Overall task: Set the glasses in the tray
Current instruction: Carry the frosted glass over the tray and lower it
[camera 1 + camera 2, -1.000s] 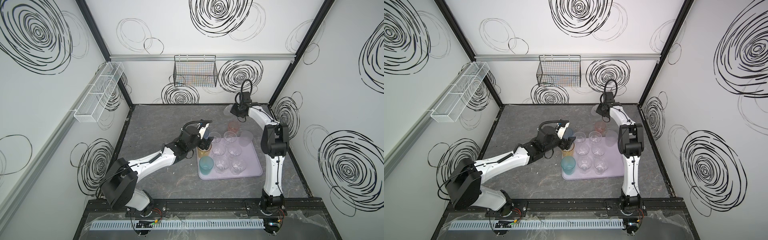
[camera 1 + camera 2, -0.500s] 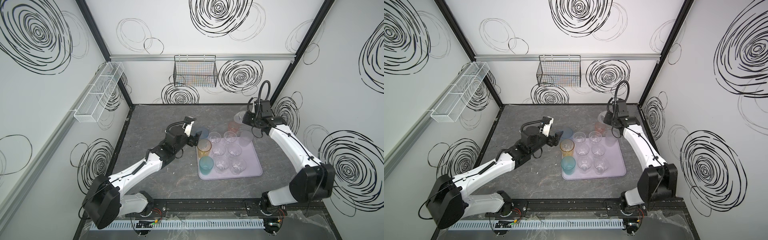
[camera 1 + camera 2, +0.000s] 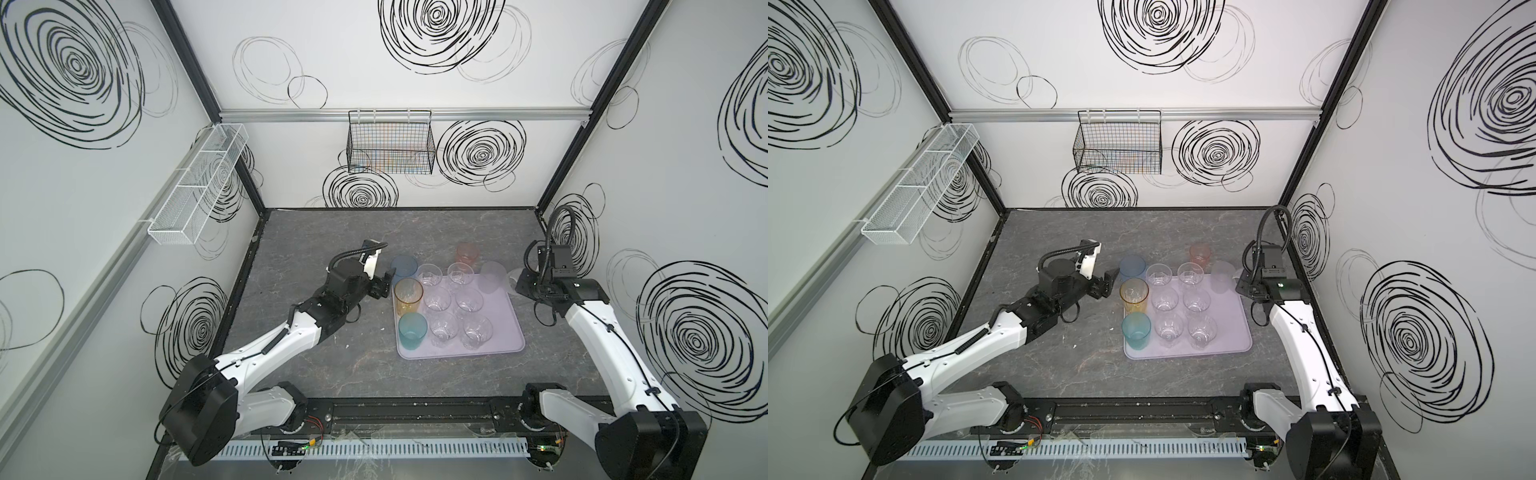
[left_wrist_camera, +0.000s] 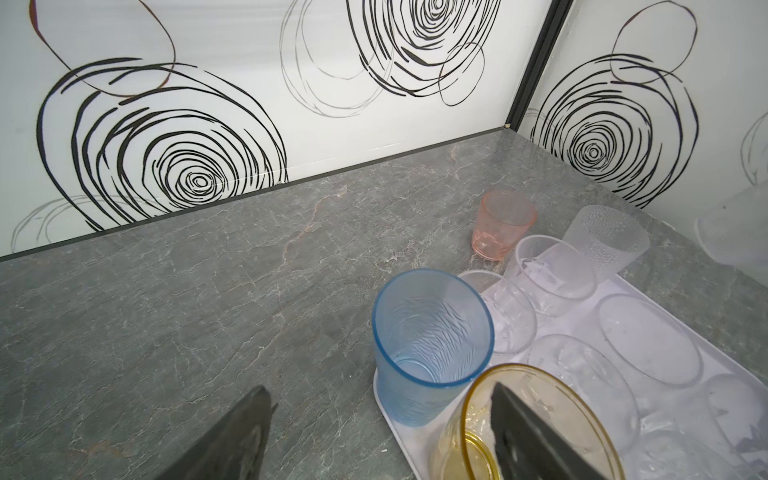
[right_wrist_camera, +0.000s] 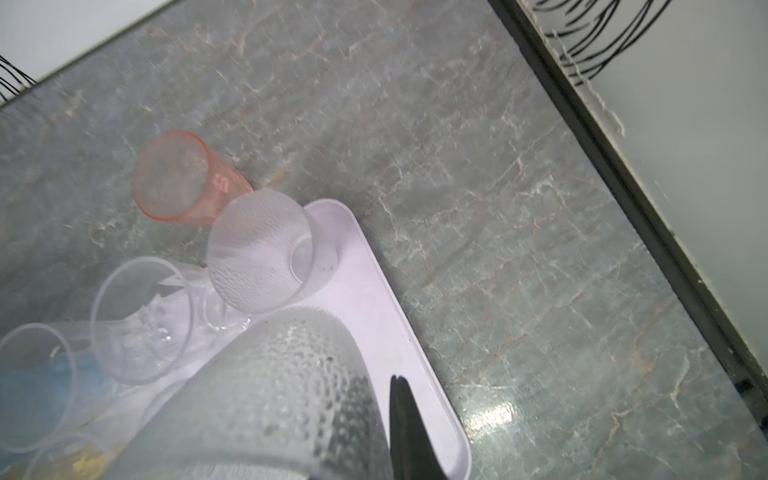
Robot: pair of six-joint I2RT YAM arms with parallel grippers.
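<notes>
The right gripper [image 3: 518, 286] is pinched shut on a frosted dimpled glass [image 5: 270, 395] near the far right corner of the lavender tray [image 3: 505, 332]. The left gripper [image 3: 384, 284] gapes wide and empty beside the amber glass [image 3: 409, 296]. The tray holds amber, a teal glass [image 3: 412, 330], six clear glasses [image 3: 437, 298] and another frosted one. The blue glass [image 3: 404, 266] stands at its far left corner, and the pink glass [image 3: 467, 253] on the desk [image 3: 316, 232] beyond.

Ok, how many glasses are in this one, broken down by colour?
clear glasses: 6
frosted glasses: 2, one in the right gripper
blue glass: 1
amber glass: 1
teal glass: 1
pink glass: 1
total: 12
</notes>
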